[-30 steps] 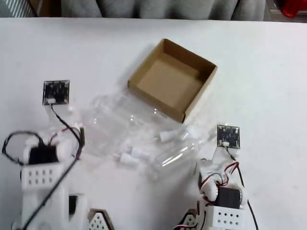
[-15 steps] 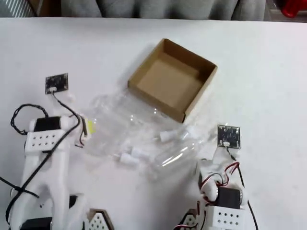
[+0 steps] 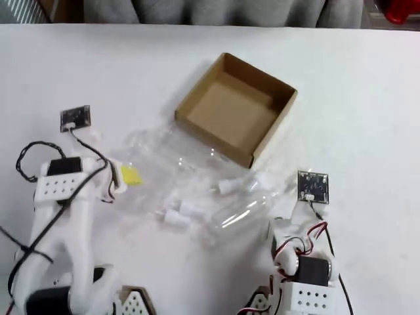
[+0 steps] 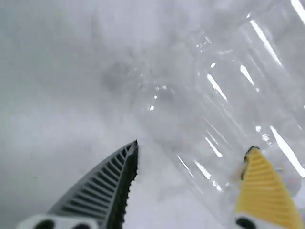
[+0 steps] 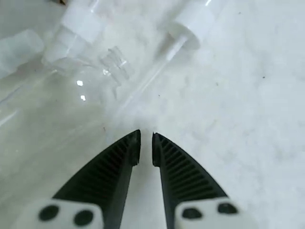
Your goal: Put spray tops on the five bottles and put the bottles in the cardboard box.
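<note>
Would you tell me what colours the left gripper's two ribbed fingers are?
Left gripper: one yellow, one dark grey, clearest in left wrist view.

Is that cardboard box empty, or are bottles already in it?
Empty: the cardboard box shows only its bare floor; the bottles lie outside beside it.

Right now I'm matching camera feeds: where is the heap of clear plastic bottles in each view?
High view: heap of clear plastic bottles mid-table, beside the brown cardboard box.
Left wrist view: bottles by the left gripper.
Right wrist view: bottles ahead of the right gripper.
Shared landmark: the white table.
</note>
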You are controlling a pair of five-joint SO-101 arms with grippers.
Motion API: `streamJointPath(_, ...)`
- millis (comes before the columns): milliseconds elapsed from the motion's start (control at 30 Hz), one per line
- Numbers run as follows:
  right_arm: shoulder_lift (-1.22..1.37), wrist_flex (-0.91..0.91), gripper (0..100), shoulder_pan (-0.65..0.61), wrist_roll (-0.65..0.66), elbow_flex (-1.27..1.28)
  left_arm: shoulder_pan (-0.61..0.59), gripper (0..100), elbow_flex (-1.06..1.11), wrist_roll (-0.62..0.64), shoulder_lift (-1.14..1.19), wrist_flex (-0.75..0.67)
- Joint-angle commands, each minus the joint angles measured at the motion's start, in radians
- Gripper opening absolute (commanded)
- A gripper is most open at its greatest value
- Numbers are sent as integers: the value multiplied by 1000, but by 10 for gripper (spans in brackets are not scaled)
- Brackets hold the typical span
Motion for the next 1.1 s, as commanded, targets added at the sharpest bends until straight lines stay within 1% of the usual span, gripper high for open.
streamJointPath(0, -5, -13, 15, 5, 0, 9, -7, 332, -71, 6, 162, 15)
streamJointPath(167, -5, -13, 15, 5, 0, 9, -4, 332, -98, 5, 298, 9)
streamJointPath(367, -5, -13, 15, 5, 0, 9, -4, 321, -97, 5, 312, -48)
streamJointPath(433, -5, -13, 15, 5, 0, 9, -4, 254, -98, 3, 312, -48)
streamJointPath(567, -5, -13, 15, 5, 0, 9, -4, 20, -98, 3, 312, -80)
streamJointPath(600, -5, -13, 15, 7, 0, 9, -4, 15, -98, 5, 311, -87)
streamJointPath(667, -5, -13, 15, 7, 0, 9, -5, 62, -106, 8, 311, -101)
streamJointPath(767, -5, -13, 15, 7, 0, 9, -28, 23, -158, 8, 311, -100)
streamJointPath(833, -7, -18, 15, 7, 0, 8, -68, 24, -178, 12, 311, -104)
streamJointPath(900, -7, -33, 15, -1, 6, -3, -99, 26, -187, 58, 314, -110)
streamJointPath(967, -7, -62, 15, -1, 84, -3, -130, 26, -186, 107, 314, -110)
streamJointPath(1067, -7, -122, 15, 8, 321, -5, -165, 26, -186, 117, 314, -110)
